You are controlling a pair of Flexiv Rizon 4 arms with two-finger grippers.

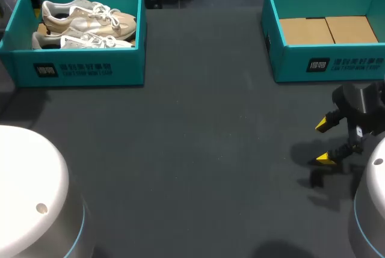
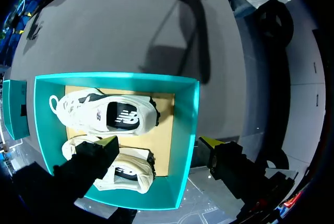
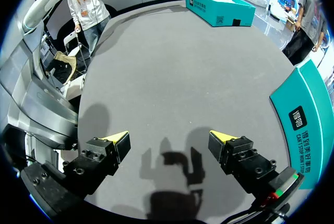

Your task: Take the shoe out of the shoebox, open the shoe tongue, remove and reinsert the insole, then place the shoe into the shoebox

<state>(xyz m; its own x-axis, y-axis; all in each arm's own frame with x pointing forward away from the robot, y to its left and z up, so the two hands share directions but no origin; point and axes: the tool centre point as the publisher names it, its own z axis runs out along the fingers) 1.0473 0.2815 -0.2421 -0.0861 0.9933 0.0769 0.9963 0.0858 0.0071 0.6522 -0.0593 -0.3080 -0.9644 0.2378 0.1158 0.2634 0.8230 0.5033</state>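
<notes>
**Both grippers open, shoes in the left shoebox**

- Dark grey table (image 1: 192,150).
- Teal shoebox (image 1: 84,68) sits at the table's far left corner. Two pale lace-up shoes lie side by side inside it on a brown cardboard floor. The far shoe (image 1: 90,18) is by the far wall and the near shoe (image 1: 84,41) is by the near wall. Neither shoe is held.
- Left gripper (image 2: 159,141) hangs above one short end of that shoebox, fingers spread wide and nothing between them. In the left wrist view one finger (image 2: 88,161) is over one of the shoes, and the other finger is outside the box wall (image 2: 185,130). Cannot tell whether the finger touches the shoe.
- Second shoebox (image 1: 328,65), also teal, sits at the far right corner, well apart from the first. Its brown cardboard floor shows.
- Right gripper (image 1: 323,142) is by the table's right edge, near the second shoebox's front wall. Its fingers are spread and holding nothing.
- In the right wrist view the right gripper (image 3: 169,136) is over bare table with its shadow under it. The second shoebox (image 3: 308,114) is just beside it.
</notes>
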